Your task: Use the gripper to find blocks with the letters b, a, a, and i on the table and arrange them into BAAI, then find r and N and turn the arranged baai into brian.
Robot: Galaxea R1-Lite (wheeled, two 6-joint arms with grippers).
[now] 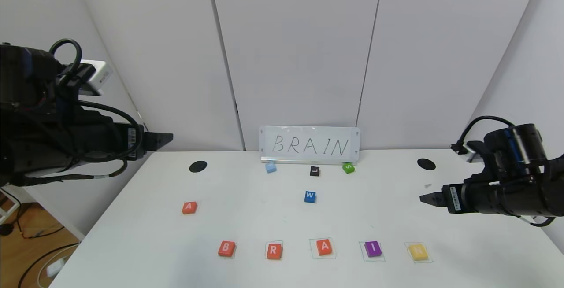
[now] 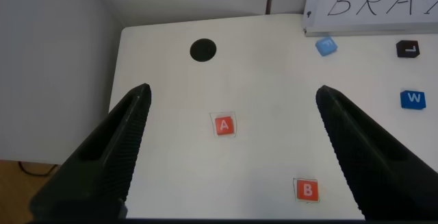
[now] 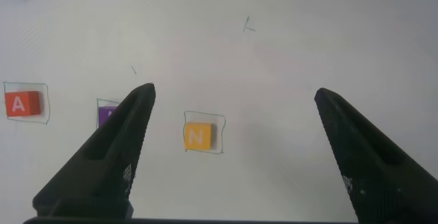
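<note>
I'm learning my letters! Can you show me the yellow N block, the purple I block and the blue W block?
yellow N block (image 1: 417, 251), head view, on its top face.
purple I block (image 1: 373, 249), head view, on the white letter.
blue W block (image 1: 309, 197), head view, on its top face.

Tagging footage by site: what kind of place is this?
Probably a robot lab test bench: a bare white table against plain white partition panels, a handwritten BRAIN sign, pen-drawn squares holding letter blocks, and loose cabling on the wooden floor.
</note>
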